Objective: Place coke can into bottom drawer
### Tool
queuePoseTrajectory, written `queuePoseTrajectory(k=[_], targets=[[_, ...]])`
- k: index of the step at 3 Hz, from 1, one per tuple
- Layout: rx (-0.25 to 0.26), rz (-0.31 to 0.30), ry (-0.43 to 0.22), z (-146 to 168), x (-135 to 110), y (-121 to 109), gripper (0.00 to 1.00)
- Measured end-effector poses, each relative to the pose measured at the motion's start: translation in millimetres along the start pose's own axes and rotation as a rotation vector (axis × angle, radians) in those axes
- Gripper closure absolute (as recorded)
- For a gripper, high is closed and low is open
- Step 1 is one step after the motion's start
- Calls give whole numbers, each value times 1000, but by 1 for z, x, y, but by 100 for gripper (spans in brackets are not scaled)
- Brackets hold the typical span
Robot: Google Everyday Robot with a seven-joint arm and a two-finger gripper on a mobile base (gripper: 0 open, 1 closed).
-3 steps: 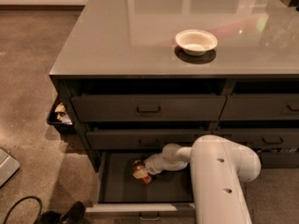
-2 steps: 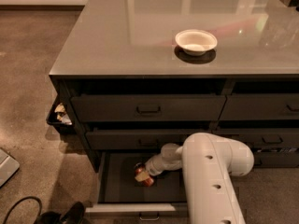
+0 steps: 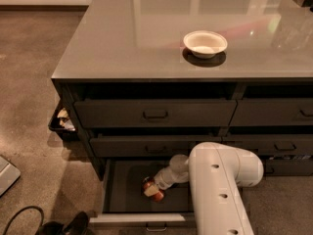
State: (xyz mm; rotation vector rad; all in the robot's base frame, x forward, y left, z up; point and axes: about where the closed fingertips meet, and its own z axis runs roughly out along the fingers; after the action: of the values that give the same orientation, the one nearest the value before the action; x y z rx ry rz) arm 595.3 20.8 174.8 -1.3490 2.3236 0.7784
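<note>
Can: the can (image 3: 158, 195) sits low inside the open drawer (image 3: 126, 192), at about the drawer's middle. It is tipped over at a slant, not upright. Red shows on both sides of a pale finger.
Fingers: the fingers (image 3: 150, 190) are opening around the can, letting it go. One pale finger lies across its body, touching it. The other finger is hidden behind the can.
Gripper: the gripper (image 3: 152, 190) is down in the drawer, near its floor, and reaches in from the right.
Arm: the white arm (image 3: 221, 180) fills the lower right. Its thick link stands in front of the drawer's right end, and a slimmer wrist slants down and left to the gripper.
Drawer: the lowest of the left column, pulled out toward me, with a dark inside and its handle at the bottom edge.
Other drawers: the top drawer (image 3: 155, 113) and middle drawer (image 3: 146, 146) above it are pushed in.
Surface: the grey glossy surface (image 3: 146, 33) carries a white bowl (image 3: 205, 43), right of centre and well apart from the can.
Floor: a small bin (image 3: 60, 122) sits against the cabinet's left side, and a black cable (image 3: 19, 217) lies at the lower left.
</note>
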Motion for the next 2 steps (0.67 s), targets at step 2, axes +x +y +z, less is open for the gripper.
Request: queuePoseTrajectory(k=[2], targets=[[-13,2,2,8,9,2,11]])
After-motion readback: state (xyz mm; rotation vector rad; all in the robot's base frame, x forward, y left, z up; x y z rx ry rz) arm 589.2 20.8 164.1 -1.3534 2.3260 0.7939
